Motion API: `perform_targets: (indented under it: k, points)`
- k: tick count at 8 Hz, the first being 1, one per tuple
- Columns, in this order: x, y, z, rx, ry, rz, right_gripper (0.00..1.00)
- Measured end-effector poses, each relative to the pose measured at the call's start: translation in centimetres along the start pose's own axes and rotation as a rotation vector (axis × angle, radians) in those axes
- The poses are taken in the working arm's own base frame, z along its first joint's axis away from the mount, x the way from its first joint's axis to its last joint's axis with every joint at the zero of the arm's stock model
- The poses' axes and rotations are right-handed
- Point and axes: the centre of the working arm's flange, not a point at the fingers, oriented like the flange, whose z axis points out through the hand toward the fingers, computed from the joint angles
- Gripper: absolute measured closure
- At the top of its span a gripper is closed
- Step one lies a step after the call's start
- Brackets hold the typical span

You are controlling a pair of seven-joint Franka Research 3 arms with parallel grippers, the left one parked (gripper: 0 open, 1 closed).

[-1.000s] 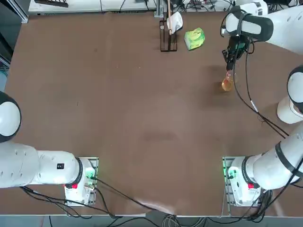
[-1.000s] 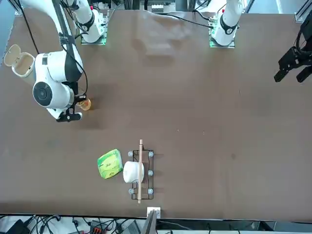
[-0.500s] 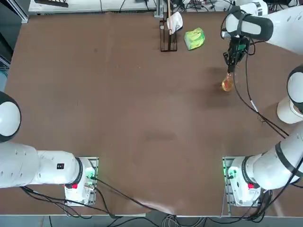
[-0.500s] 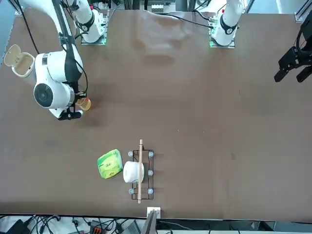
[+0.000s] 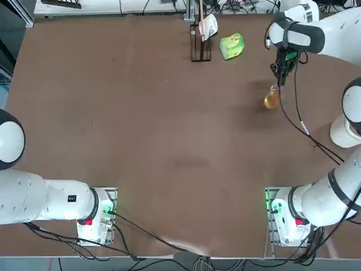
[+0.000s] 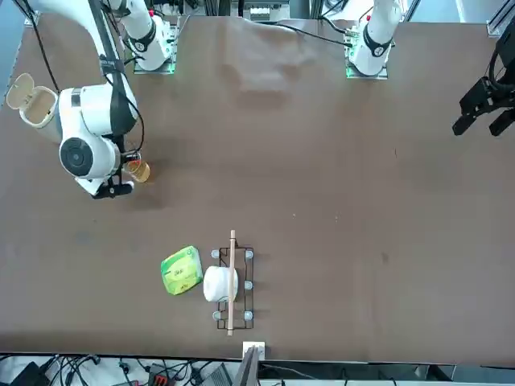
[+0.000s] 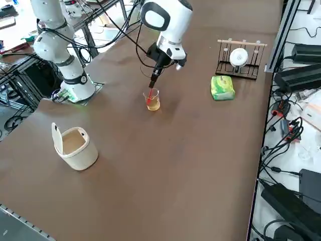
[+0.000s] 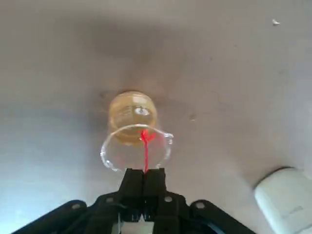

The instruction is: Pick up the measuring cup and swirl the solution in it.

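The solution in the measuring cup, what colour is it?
Orange solution, clearest in the right side view.

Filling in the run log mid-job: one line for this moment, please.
right gripper: shut on thin red stirring rod | cup: standing on table | solution: orange, inside | phase: swirl

**What cannot be made out**

In the wrist view the right gripper's [image 8: 144,176] black body is cut by the frame edge. A pale rounded object [image 8: 285,197] beside it is half cropped, unidentifiable. The front view hides the closed fingertips behind the white wrist housing [image 6: 90,133].
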Motion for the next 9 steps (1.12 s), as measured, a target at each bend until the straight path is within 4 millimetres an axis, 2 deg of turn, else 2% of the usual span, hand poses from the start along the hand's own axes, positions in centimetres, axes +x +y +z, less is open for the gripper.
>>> perform_targets:
  k: [3,5,9]
  points:
    - [0.9,0.3,-0.3,0.016,0.066,0.009,0.98]
    - [1.6,-0.7,0.0,0.062,0.089,0.016,0.98]
    - [1.3,-1.3,0.4,0.075,0.054,0.017,0.98]
